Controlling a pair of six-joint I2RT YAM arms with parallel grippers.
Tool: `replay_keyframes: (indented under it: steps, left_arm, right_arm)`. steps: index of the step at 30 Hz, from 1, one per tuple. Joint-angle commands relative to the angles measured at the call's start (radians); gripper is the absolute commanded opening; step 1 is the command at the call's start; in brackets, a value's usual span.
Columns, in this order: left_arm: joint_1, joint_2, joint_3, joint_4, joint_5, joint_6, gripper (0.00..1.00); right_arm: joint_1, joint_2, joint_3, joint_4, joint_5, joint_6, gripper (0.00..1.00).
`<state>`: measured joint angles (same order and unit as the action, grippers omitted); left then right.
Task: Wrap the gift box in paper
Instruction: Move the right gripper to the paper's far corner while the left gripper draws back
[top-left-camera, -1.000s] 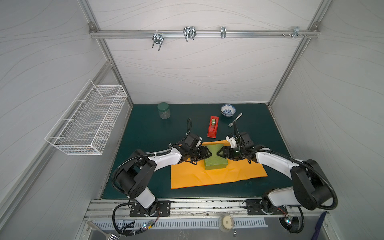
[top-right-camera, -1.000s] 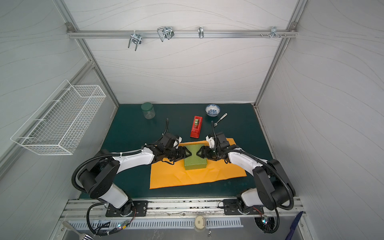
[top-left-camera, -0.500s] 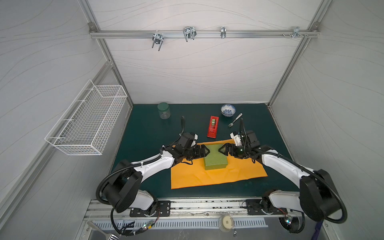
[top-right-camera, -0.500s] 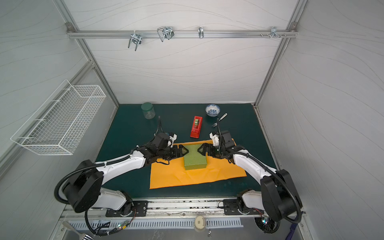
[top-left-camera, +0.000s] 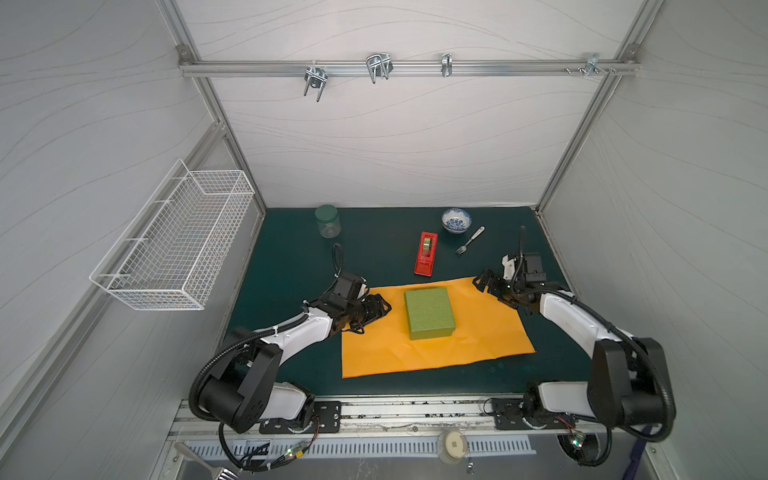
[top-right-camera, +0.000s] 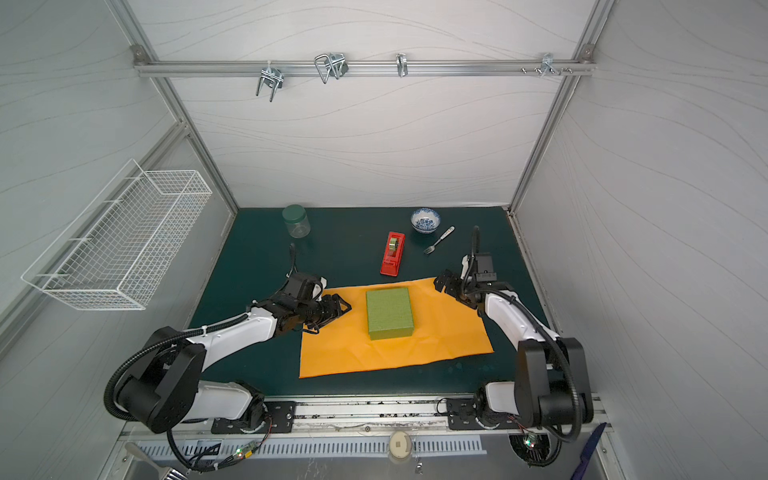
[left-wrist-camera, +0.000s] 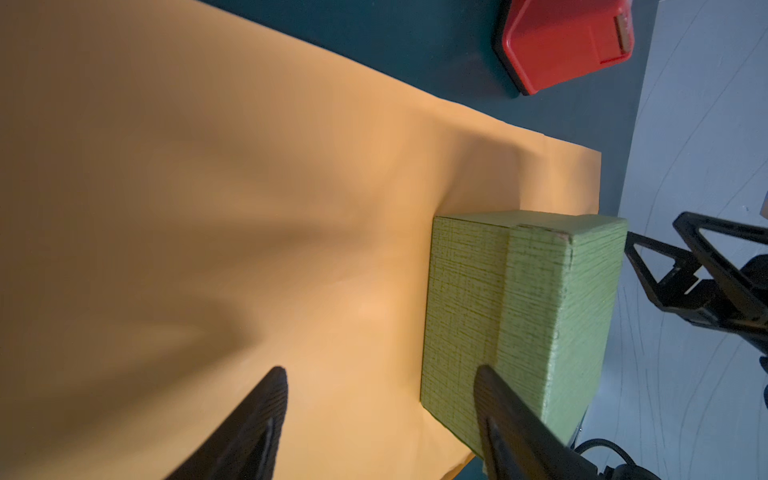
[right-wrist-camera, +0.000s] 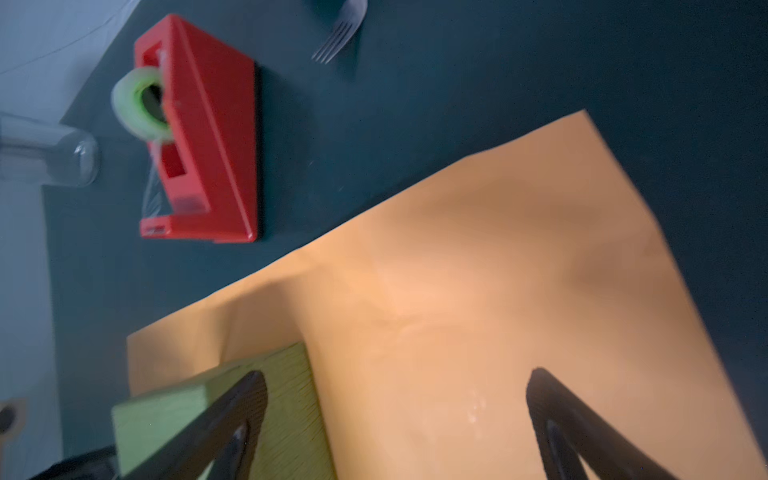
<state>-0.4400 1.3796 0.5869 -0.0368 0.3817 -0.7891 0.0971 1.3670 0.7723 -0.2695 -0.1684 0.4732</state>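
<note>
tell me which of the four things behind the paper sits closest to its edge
The red tape dispenser: its near end almost meets the orange paper, while the jar, bowl and fork lie farther back.

- The left arm (top-left-camera: 297, 334) stretches from its base at the lower left of both top views up and rightward toward the centre, with the forearm low.
- The left tool (top-left-camera: 384, 309) points right, its jaws spread apart.
- The right arm (top-left-camera: 575, 320) slants from the lower right up and leftward.
- The right tool (top-left-camera: 481, 283), right of centre, points left with its jaws wide apart.
</note>
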Motion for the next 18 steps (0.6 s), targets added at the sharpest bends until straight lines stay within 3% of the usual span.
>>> replay_keyframes:
  steps: [1,6,18]
  left_arm:
    - [0.004,0.030,-0.008,0.063,0.057,-0.020,0.73]
    - [0.004,0.031,-0.006,0.079,0.098,-0.026,0.73]
    - [0.019,0.060,-0.018,0.046,0.026,0.021,0.75]
  right_arm:
    - [-0.054,0.098,0.079,-0.066,0.112,-0.044,0.99]
    - [-0.073,0.215,0.151,-0.104,0.176,-0.080,0.99]
    - [-0.126,0.388,0.217,-0.163,0.033,-0.120,0.99]
